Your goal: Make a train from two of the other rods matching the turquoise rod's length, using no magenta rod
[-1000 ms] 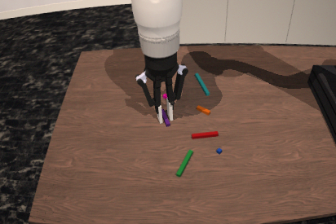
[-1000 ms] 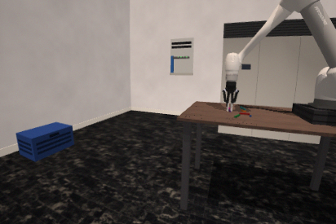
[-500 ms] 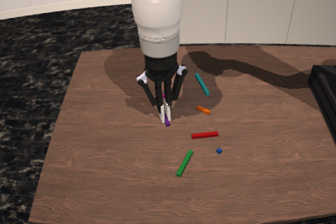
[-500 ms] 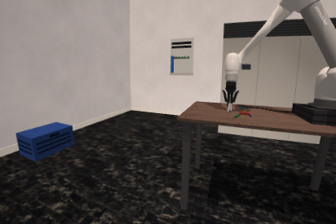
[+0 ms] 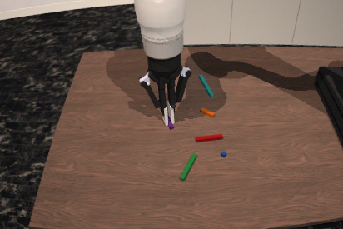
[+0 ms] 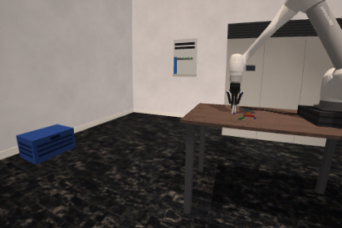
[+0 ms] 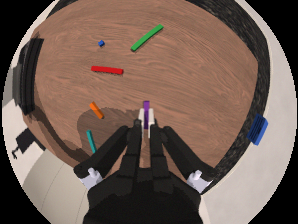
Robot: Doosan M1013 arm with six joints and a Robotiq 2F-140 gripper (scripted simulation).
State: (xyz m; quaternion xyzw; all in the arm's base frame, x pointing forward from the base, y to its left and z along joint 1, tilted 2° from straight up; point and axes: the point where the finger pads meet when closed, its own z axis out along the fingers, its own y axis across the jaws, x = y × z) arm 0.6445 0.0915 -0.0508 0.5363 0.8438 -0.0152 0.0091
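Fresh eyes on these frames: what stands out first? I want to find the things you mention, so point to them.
Probably the big white arm [image 5: 160, 17] [image 6: 267, 25], reaching down over the brown table [image 5: 104, 187] [image 6: 266, 123] [image 7: 200, 65], its black gripper [image 5: 168, 121] [image 6: 233, 112] [image 7: 146, 114] at the purple rod [image 5: 171, 126] [image 7: 146, 106]. Next, the bright red rod [image 5: 209, 137] [image 7: 107, 70] and green rod [image 5: 188, 166] [image 7: 147, 38] beside it, then the blue box [image 6: 46, 143] [image 7: 258, 130] on the floor.

The end effector hides most of the magenta rod

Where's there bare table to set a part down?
Widest bare patch: left of the purple rod and green rod in the top view, out to the table's left edge. Crowded: around the tool, with the orange rod nearby.
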